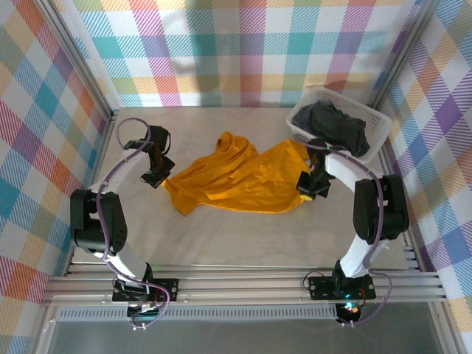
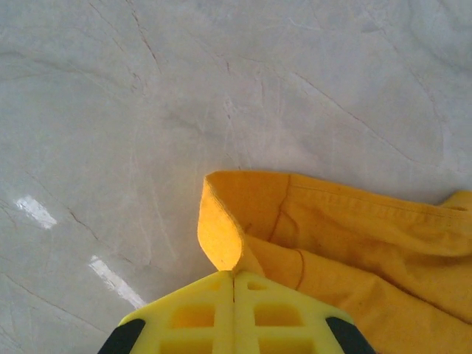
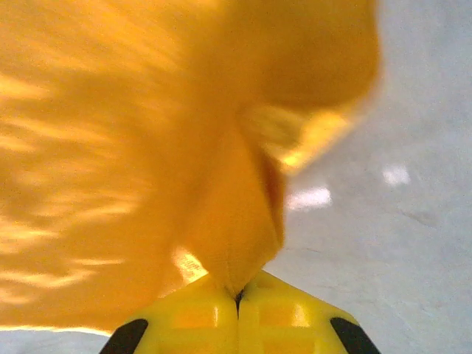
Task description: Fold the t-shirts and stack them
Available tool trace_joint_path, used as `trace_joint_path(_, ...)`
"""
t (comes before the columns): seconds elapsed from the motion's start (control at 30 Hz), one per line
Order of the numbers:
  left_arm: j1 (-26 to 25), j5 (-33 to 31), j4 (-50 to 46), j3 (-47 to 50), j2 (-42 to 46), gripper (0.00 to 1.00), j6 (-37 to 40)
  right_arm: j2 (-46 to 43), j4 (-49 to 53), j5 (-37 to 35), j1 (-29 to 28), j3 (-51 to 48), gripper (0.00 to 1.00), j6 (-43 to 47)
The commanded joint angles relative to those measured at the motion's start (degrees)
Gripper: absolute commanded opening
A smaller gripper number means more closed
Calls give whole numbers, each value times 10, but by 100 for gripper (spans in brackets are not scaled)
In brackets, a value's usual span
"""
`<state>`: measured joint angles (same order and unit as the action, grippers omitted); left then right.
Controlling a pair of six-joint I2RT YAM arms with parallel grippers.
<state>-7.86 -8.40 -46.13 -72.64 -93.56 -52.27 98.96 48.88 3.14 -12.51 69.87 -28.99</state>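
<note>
1. Noted pale table (image 1: 243, 236) inside plaid walls; mustard-orange t-shirt (image 1: 236, 177) crumpled mid-table
2. Found left gripper (image 2: 234, 276) and right gripper (image 3: 237, 293) each clamped tight on opposite edges of it
3. Judged step: spreading flat; next, calls for an even pull apart
4. Recorded black t-shirt (image 1: 339, 125) heaped in white basket (image 1: 301, 122), far right

first t-shirt (image 1: 236, 181) on table (image 1: 243, 236); second t-shirt (image 1: 339, 125) in basket (image 1: 301, 118)

One orange t-shirt (image 1: 236, 181), one black t-shirt (image 1: 339, 127), one white basket (image 1: 301, 118).
</note>
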Motion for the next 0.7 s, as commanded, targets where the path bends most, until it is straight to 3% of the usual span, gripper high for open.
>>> trace_joint_path(0.0, -6, 17, 12, -43, 54, 0, -25, -39, 2, 26, -9, 87, 0, 35)
trace_joint_path(0.33, 6, -9, 31, -213, 162, 0, -55, -49, -4, 120, -13, 385, 0, 40)
trace_joint_path(0.67, 8, -47, 63, -290, 302, 0, -46, -176, -162, 167, -9, 396, 0, -25)
